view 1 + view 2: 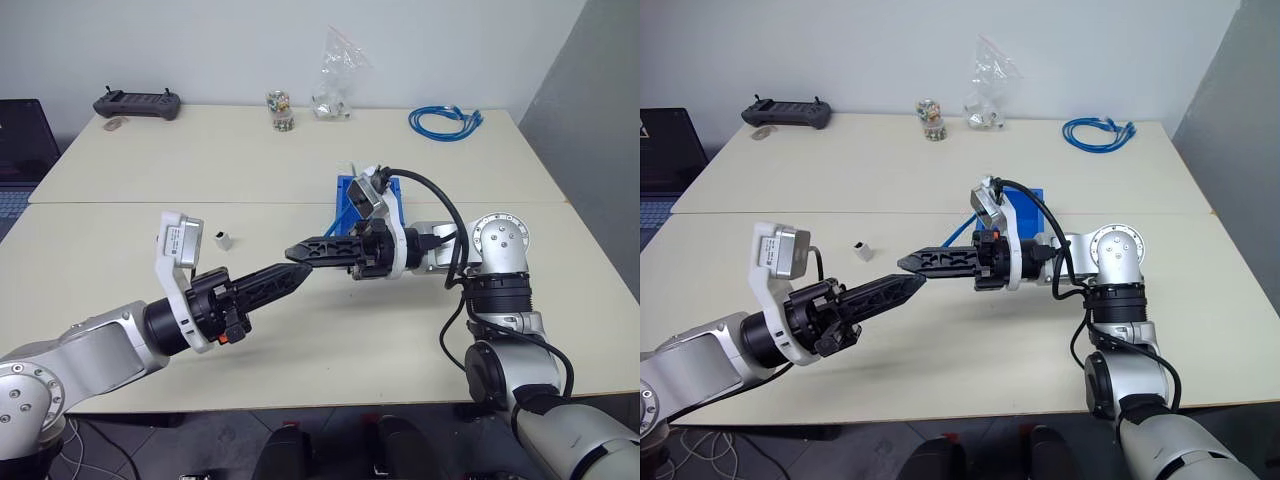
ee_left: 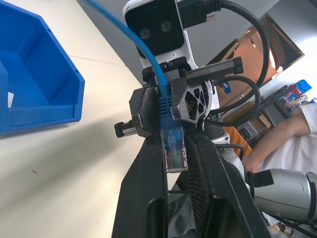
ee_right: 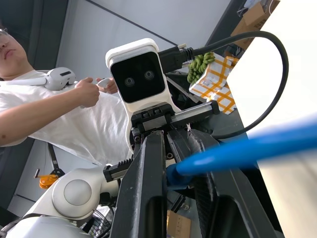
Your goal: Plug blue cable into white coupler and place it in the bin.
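Two cream tables pushed together fill the scene, with a pale wall behind them. We see the blue cable point(image 2: 148, 54) running up from the bin point(image 1: 352, 193) near the table's middle to our grippers, which meet tip to tip in the air above the near table. Its clear plug point(image 2: 175, 148) sits pinched between the black fingers of our left gripper point(image 1: 297, 272), which are closed on it. Our left arm reaches forward and toward the right, roughly level. Our right gripper point(image 1: 295, 250) points leftward, also roughly level, its fingers drawn close around the cable just behind the plug; we cannot tell whether they are pressing on it. The white coupler point(image 1: 223, 239) stands alone on the near table, to the left of both grippers and apart from them. On the far table lie a black controller point(image 1: 138, 103) at the left, a small jar point(image 1: 280, 110), a clear plastic bag point(image 1: 335, 75), and a coiled bundle of blue cables point(image 1: 445, 122) at the right. A person in a white shirt point(image 3: 59, 114) appears in the wrist views, holding a white handset point(image 3: 59, 78).
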Controlling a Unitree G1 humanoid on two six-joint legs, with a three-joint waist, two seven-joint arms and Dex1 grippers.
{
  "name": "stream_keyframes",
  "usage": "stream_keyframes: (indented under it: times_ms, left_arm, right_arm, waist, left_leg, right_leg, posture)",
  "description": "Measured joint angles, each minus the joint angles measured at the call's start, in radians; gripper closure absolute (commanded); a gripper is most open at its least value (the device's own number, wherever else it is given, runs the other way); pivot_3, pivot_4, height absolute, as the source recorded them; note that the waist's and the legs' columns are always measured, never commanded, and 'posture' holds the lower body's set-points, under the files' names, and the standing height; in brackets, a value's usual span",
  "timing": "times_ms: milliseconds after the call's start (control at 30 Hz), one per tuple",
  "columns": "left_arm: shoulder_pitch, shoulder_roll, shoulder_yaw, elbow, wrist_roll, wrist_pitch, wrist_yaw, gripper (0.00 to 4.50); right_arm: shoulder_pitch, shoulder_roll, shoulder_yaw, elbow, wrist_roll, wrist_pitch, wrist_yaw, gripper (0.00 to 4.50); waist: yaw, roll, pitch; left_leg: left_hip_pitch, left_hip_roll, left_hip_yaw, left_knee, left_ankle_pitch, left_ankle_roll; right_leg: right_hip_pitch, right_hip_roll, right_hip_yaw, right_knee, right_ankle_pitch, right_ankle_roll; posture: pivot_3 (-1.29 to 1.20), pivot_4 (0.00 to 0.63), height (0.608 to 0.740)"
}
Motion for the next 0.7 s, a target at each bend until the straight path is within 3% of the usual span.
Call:
stream_keyframes:
  times_ms: [167, 233, 500, 700]
  left_arm:
    - [0.000, 0.000, 0.000, 0.001, 0.004, 0.000, -0.005, 4.25]
    - [0.002, 0.000, 0.000, 0.001, 0.004, 0.000, -0.006, 3.55]
    - [0.083, 0.046, 0.020, -0.022, 0.014, 0.040, -0.076, 2.18]
    - [0.106, 0.088, 0.017, -0.015, 0.269, 0.088, -0.261, 1.07]
  right_arm:
    - [0.000, -0.001, 0.000, 0.000, 0.001, 0.003, -0.001, 4.12]
    - [0.000, -0.002, 0.002, -0.003, 0.001, 0.003, -0.002, 4.13]
    - [0.001, -0.045, 0.001, -0.029, -0.017, -0.026, -0.021, 4.13]
    - [0.064, -0.242, -0.028, -0.168, -0.065, -0.059, 0.005, 4.13]
  waist:
    - [0.000, 0.000, 0.000]
    - [0.000, 0.000, 0.000]
    - [-0.001, 0.001, 0.001]
    - [0.007, 0.003, 0.002]
  left_leg:
    - [0.000, 0.000, 0.000, 0.000, 0.000, 0.000]
    - [0.000, 0.000, 0.000, 0.000, 0.000, 0.000]
    - [-0.003, 0.000, -0.001, 0.000, 0.000, 0.000]
    - [-0.006, -0.001, -0.004, 0.000, 0.000, 0.000]
  right_leg:
    - [0.000, 0.000, 0.000, 0.000, 0.000, 0.000]
    - [0.000, 0.000, 0.000, 0.000, 0.000, 0.000]
    - [-0.002, 0.000, -0.001, -0.001, 0.000, 0.000]
    - [-0.001, 0.000, -0.006, -0.003, -0.001, 0.001]
  posture:
    - [0.00, 0.150, 0.740]
    - [0.00, 0.150, 0.740]
    - [0.00, 0.150, 0.740]
    - [0.00, 0.150, 0.740]
